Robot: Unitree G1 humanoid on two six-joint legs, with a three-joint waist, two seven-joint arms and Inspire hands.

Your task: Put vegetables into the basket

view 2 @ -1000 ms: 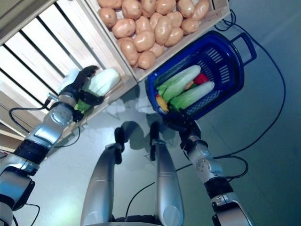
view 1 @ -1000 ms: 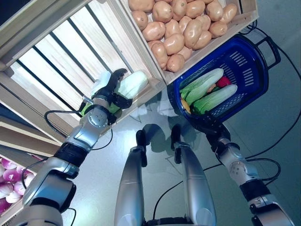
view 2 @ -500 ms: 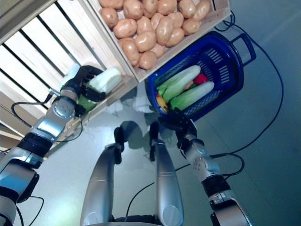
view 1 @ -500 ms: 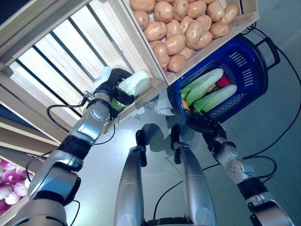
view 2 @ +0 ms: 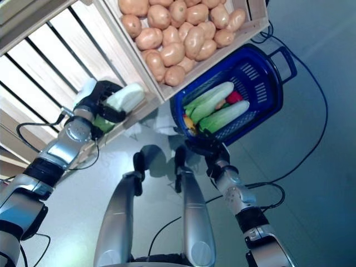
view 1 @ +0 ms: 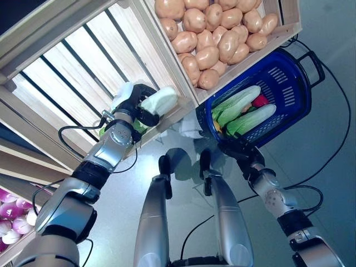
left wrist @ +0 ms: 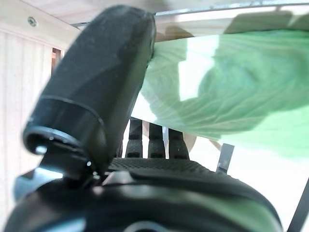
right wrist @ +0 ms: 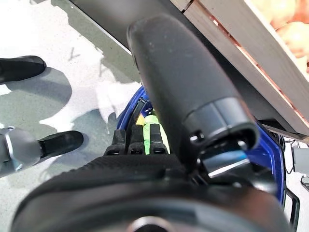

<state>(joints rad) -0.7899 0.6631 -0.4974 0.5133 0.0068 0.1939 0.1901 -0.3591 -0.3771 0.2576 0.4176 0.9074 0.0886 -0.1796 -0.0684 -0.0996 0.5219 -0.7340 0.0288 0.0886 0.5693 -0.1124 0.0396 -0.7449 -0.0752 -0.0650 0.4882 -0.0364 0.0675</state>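
Observation:
My left hand (view 1: 135,103) is shut on a pale green cabbage (view 1: 159,101), holding it at the front edge of the slatted wooden crate (view 1: 72,72). In the left wrist view the cabbage (left wrist: 227,96) fills the space past the thumb. My right hand (view 1: 238,149) is open at the near rim of the blue basket (view 1: 293,94), which hangs below the potato crate. Inside the basket lie two long green cabbages (view 1: 236,103), with something red (view 1: 260,100) and something yellow (view 1: 216,125) beside them. In the right wrist view the fingers (right wrist: 136,139) reach over the basket rim (right wrist: 126,121).
A wooden crate full of potatoes (view 1: 214,39) sits directly above the basket. Purple onions (view 1: 11,214) show in a bin at the lower left. Grey floor (view 1: 328,183) spreads out to the right.
The left hand has closed around the cabbage. The whole view has shifted a little, and the basket sits a bit lower left in it.

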